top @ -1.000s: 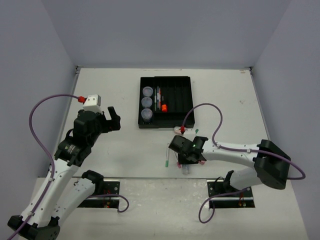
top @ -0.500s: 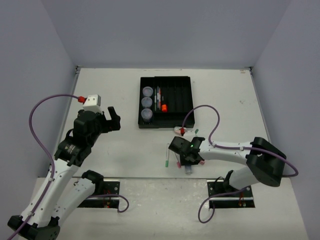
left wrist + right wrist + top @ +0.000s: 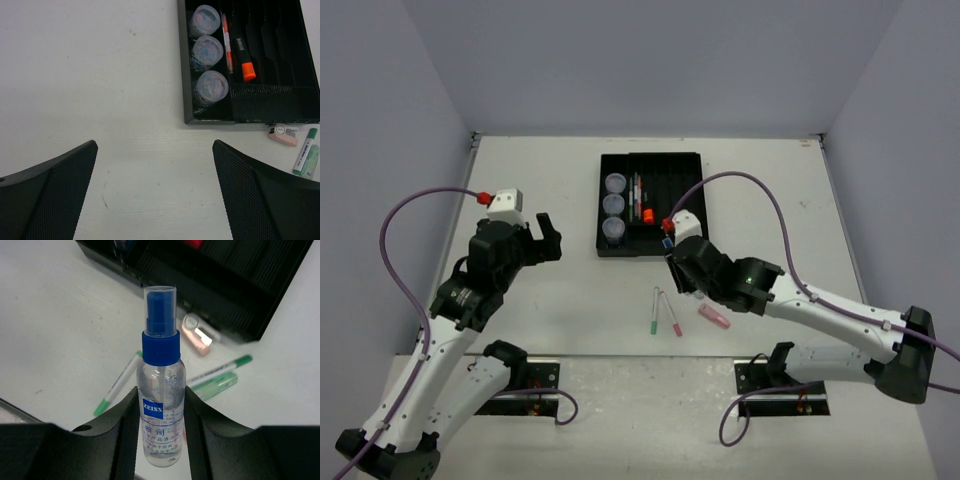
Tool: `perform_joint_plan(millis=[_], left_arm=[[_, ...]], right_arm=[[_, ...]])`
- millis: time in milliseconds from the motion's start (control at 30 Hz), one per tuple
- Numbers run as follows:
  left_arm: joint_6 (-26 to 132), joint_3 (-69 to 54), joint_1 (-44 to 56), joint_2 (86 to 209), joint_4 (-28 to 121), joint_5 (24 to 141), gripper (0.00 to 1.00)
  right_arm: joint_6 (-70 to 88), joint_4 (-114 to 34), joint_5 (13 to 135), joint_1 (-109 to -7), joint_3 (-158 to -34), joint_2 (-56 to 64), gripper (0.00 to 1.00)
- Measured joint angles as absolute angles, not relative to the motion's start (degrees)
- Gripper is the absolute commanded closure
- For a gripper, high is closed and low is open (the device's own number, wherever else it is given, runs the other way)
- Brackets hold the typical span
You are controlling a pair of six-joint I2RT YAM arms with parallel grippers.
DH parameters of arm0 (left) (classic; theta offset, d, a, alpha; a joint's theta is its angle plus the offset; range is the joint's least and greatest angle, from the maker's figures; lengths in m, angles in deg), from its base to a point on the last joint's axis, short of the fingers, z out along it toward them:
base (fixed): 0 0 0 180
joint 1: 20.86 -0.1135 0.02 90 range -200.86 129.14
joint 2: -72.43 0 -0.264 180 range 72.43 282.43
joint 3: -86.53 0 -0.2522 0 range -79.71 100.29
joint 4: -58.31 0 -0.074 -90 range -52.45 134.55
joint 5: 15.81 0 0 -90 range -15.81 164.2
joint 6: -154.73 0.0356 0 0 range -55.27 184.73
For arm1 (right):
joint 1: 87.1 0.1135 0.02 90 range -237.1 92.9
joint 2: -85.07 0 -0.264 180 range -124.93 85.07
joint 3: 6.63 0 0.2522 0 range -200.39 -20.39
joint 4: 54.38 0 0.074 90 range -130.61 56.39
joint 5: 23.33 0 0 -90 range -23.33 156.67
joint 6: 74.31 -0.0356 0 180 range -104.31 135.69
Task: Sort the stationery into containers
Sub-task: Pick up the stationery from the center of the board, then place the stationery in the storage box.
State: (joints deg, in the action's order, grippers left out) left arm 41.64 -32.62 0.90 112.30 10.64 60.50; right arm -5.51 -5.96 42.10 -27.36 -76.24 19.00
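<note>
Bottle of clear plastic with blue spray cap stands upright, clamped in our right gripper, we judge for carrying to black slotted plastic tray just ahead; left gripper gapes empty.

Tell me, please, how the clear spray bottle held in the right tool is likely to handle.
The spray bottle looks like rigid clear plastic, so it probably won't deform. Its smooth round body, pinched in the right tool, could slip or twist. Tall and narrow, it would likely tip if stood up and roll if laid down.
</note>
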Motion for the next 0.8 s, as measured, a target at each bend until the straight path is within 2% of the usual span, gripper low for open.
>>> perform_joint_plan(millis=[167, 333, 567, 800], left_arm=[[41.6, -32.6, 0.9, 112.5, 10.6, 60.5, 0.00], [41.6, -32.6, 0.9, 112.6, 10.6, 60.5, 0.00], [41.6, -32.6, 0.9, 112.6, 10.6, 60.5, 0.00], [41.7, -32.6, 0.9, 112.4, 10.6, 60.5, 0.00]], right_arm=[[17.3, -12.5, 47.8, -34.8, -82.7, 14.4, 1.00], [37.2, -13.3, 55.4, -42.2, -91.7, 1.4, 1.00], [50.7, -4.6, 60.2, -47.0, -107.8, -20.8, 1.00], [58.8, -0.9, 64.1, -48.8, -107.4, -23.3, 1.00]])
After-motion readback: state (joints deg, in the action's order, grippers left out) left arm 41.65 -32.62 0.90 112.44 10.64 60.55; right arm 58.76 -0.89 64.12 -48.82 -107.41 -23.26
